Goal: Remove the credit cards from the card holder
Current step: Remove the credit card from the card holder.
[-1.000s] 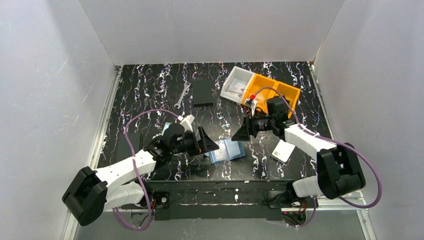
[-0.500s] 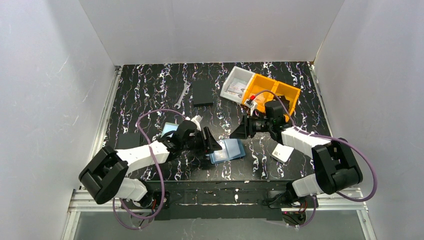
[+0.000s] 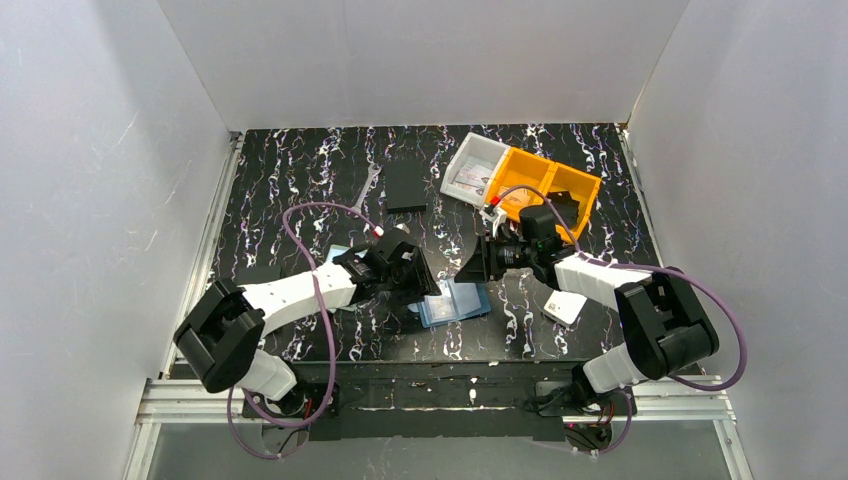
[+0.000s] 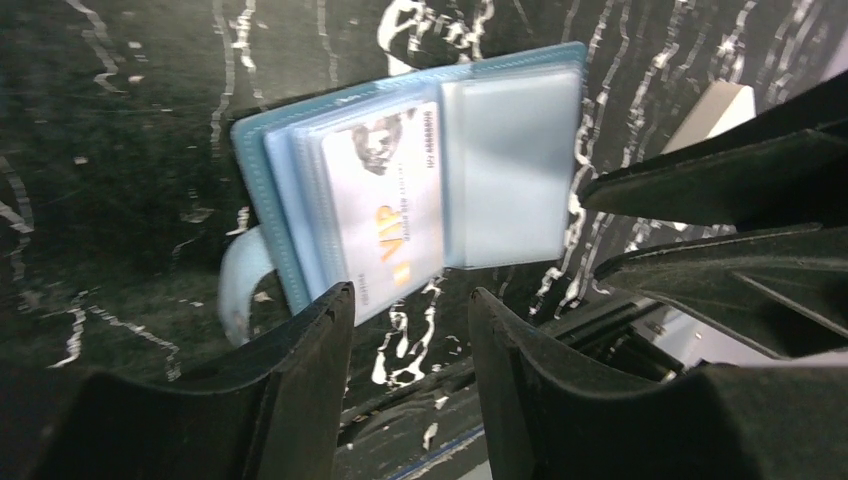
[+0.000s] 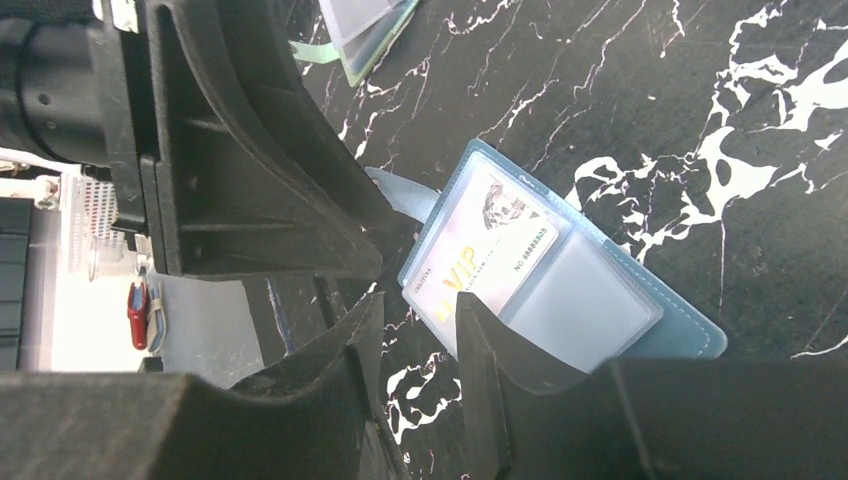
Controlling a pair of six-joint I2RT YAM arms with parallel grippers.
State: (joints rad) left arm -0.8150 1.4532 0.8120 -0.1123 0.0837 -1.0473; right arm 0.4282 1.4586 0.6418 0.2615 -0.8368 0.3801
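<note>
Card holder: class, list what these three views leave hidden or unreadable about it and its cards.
1. Left wrist: the small print on the card is blurred, and its lower corner sits behind the left fingers.
2. Left wrist: the cloudy plastic hides whether the holder has a card in its second pocket.
3. Right wrist: the right fingers cover the holder's near edge.
4. Top external: everything is too small to count cards.

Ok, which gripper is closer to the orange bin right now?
Right. The right gripper hangs just in front of the orange bin; the left gripper is farther off, at the left edge of the card holder.
</note>
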